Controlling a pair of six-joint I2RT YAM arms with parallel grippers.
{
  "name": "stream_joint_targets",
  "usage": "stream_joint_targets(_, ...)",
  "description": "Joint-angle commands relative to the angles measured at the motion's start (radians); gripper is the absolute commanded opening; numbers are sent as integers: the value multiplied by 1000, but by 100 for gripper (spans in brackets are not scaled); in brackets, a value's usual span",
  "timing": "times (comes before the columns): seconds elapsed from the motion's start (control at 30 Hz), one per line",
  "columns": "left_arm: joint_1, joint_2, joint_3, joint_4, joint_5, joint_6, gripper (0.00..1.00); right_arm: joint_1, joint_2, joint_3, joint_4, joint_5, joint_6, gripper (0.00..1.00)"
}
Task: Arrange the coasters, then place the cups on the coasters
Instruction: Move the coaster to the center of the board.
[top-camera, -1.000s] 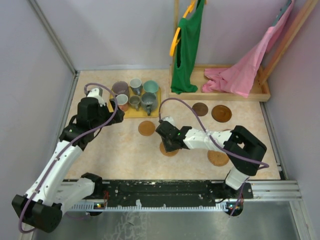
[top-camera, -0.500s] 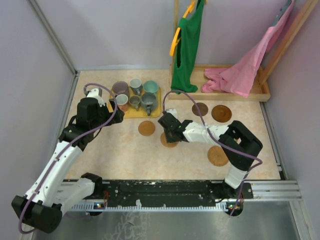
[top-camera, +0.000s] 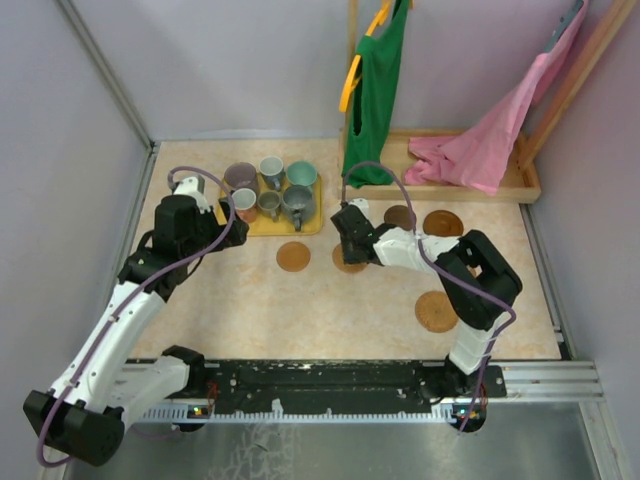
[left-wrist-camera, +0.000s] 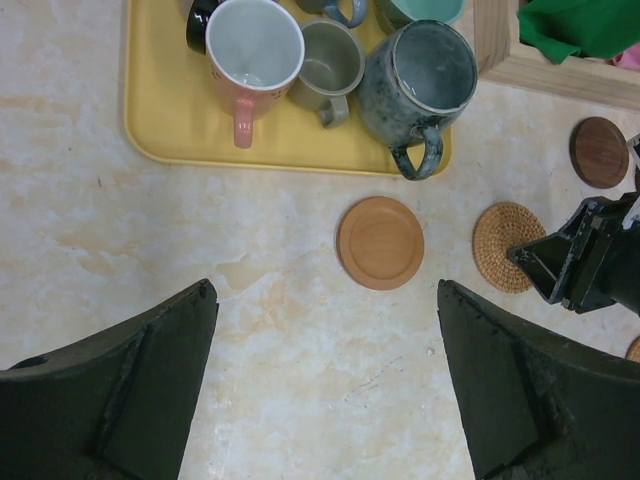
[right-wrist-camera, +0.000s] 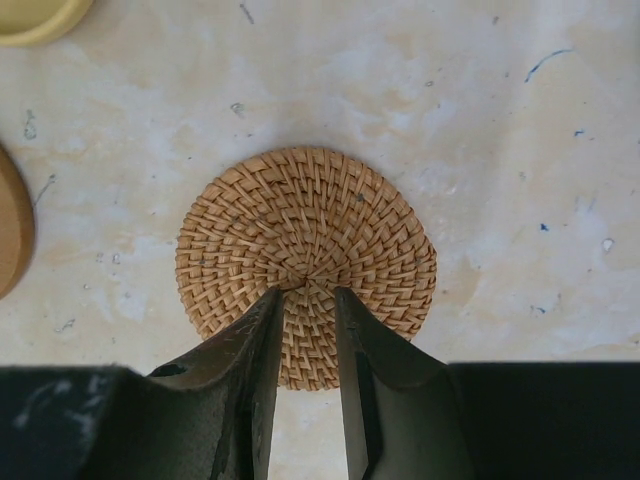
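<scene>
From my station I saw the right fingers (right-wrist-camera: 262, 340) almost closed, with only a narrow gap between them, and their tips stood on the woven coaster (right-wrist-camera: 310, 240) near its middle. I could not tell whether they pinched the weave or only pressed on it. This coaster lay flat on the bench (top-camera: 250, 300), a little beyond the centre, at 3 o'clock from the smooth tan coaster (top-camera: 293, 256) and apart from it. At about 2 o'clock from the woven one lay a dark coaster (top-camera: 400, 217), and a brown coaster (top-camera: 443, 227) lay just beside that one at its 3 o'clock. A cork coaster (top-camera: 436, 311) lay alone towards 5 o'clock. The left fingers (left-wrist-camera: 160, 370) were spread wide and held nothing; they hung above bare bench at the 6 o'clock side of the yellow tray (left-wrist-camera: 160, 130). All six cups (top-camera: 296, 203) stood upright on this tray, at 11 o'clock on the bench, among them the teal cup (top-camera: 301, 174) and the pink cup (left-wrist-camera: 254, 45).
</scene>
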Motion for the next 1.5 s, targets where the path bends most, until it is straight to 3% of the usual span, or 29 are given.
stream_joint_targets(0.0,5,4,13,-4,-4,-1,95,-23,41,-33,-53,61,-31,29)
stream_joint_targets(0.2,5,3,13,2,-10,-2,96,-23,3,-35,-37,42,-37,29)
stream_joint_targets(0.4,5,5,9,12,8,5,96,-27,-184,-25,-46,114,-22,30)
stream_joint_targets(0.6,5,14,-5,34,23,11,96,-61,-264,-4,-118,145,-27,32)
stream_joint_targets(1.07,5,33,-49,74,73,19,96,-197,-403,-172,-205,190,41,32)
stream_joint_targets(1.27,5,45,-60,92,88,21,96,-297,-401,-200,-158,186,14,32)
stream_joint_targets(1.47,5,47,-61,91,98,20,96,-355,-285,-113,-92,165,-27,31)
